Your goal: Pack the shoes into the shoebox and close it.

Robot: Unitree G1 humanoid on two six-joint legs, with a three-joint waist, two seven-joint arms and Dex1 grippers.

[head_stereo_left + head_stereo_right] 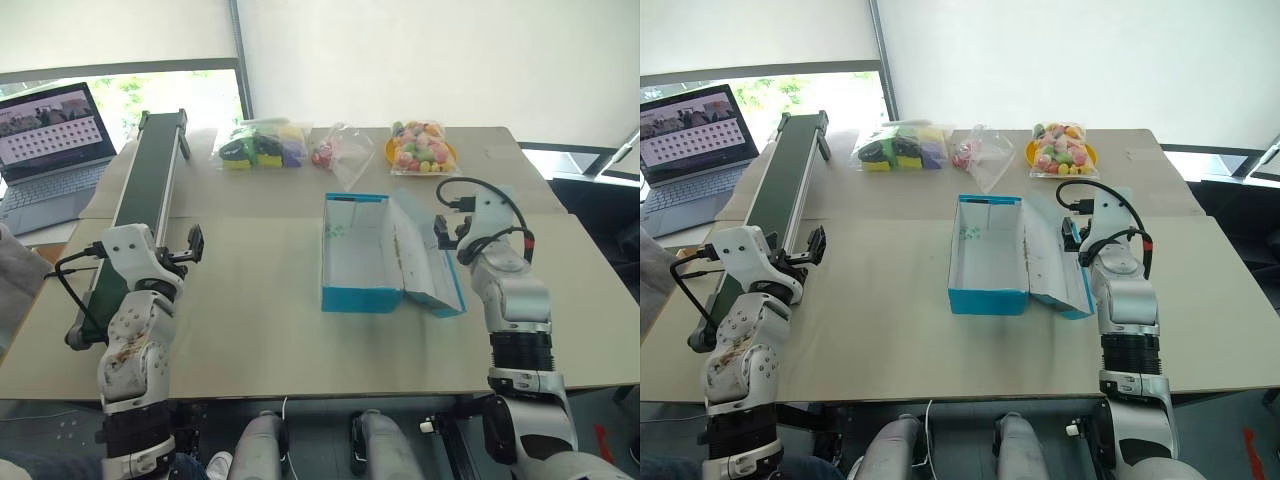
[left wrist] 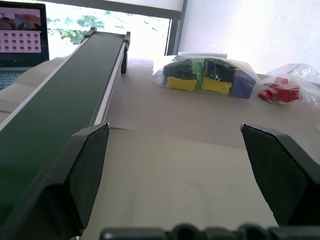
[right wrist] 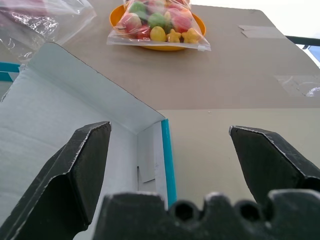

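Shoebox lying open on the bench

Shoebox (image 1: 356, 253) is sitting near the middle of the bench (image 1: 250, 330), its white inside showing bare and its flap lid (image 1: 428, 262) leaning out toward the robot's right. Right pincer (image 1: 447, 230) is hovering just beside that lid's far end, fingers (image 3: 80, 165) spread wide and pinching nothing. Left pincer (image 1: 190, 246) is hanging well apart from the box, over the bench next to the long green conveyor belt (image 1: 140, 200), its fingers (image 2: 85, 170) also spread wide and holding nothing. Clear bags of coloured toys (image 1: 262, 144) and an orange plate (image 1: 423, 150) under another bag are lying along the far edge. A laptop (image 1: 50, 150) is standing open beyond the belt.
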